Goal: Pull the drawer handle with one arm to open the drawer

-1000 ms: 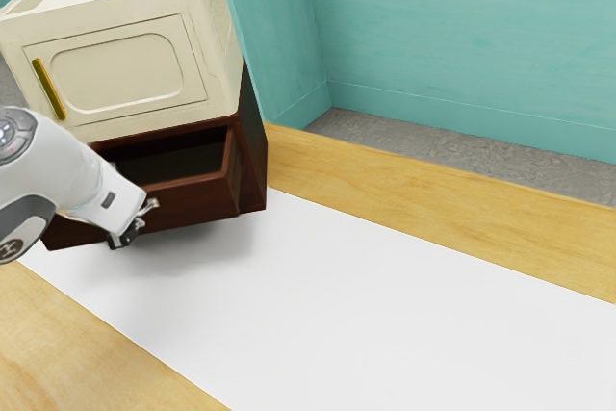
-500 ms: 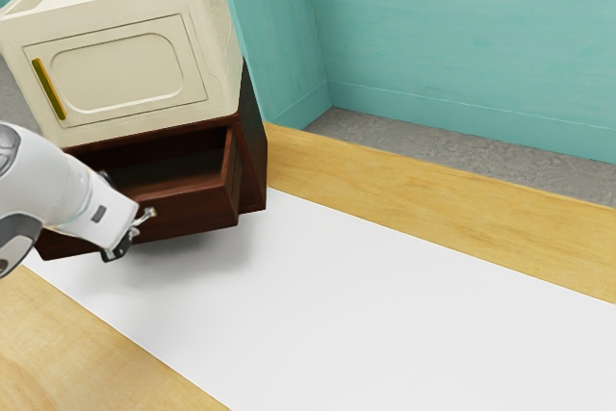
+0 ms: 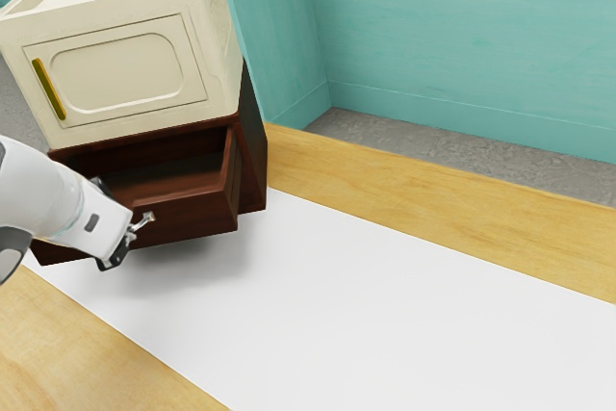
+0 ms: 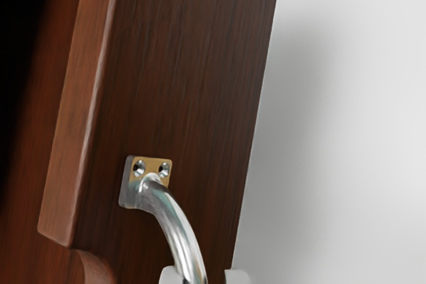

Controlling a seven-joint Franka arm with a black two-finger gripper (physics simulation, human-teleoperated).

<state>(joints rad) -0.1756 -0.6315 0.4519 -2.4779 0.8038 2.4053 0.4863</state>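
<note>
My gripper (image 3: 122, 242) is at the front of the dark brown drawer (image 3: 183, 218), by its silver handle (image 3: 143, 220). The drawer stands partly pulled out, its inside showing from above. In the wrist view the curved metal handle (image 4: 176, 224) runs from a brass-coloured plate on the drawer front (image 4: 193, 64) down between the fingertips of my gripper (image 4: 205, 276). Those tips stand apart, open around the bar; it lies against one, with a gap to the other. The handle's far end is hidden.
The brown cabinet (image 3: 252, 151) carries a cream box-like unit (image 3: 125, 74) with a yellow handle. A white sheet (image 3: 337, 295) lies on the wooden table (image 3: 433, 194) in front of it. Teal walls (image 3: 462, 36) rise behind.
The drawer has slid farther out of the cabinet, and more of its inside shows. My hand has moved back with the handle, toward the exterior view's lower left.
</note>
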